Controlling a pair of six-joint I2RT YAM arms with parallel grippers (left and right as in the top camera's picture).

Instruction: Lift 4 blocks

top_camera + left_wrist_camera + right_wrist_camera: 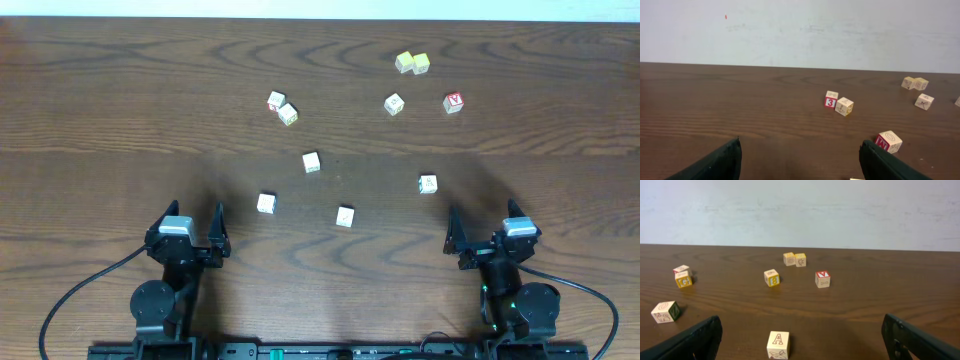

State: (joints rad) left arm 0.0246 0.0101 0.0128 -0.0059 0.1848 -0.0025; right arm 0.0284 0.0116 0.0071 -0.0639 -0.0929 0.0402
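From overhead, the eight whitish blocks (311,162) lie scattered on the table (100,80), all on the robot's side of the pair of yellow cubes (404,62). None is raised. The left gripper (195,210) and the right gripper (483,222) sit farther from that pair than any block, with their jaws spread and nothing between them.

In the left wrist view, the left gripper (800,170) is released. A block with a red M face (888,141) rests nearer than the yellow cubes (914,83).

In the right wrist view, the right gripper (802,347) gapes empty. The A block (778,345) stands well short of the yellow cubes (794,259), just ahead of the fingers.

As I judge it, the task has not begun: all four lifts remain.
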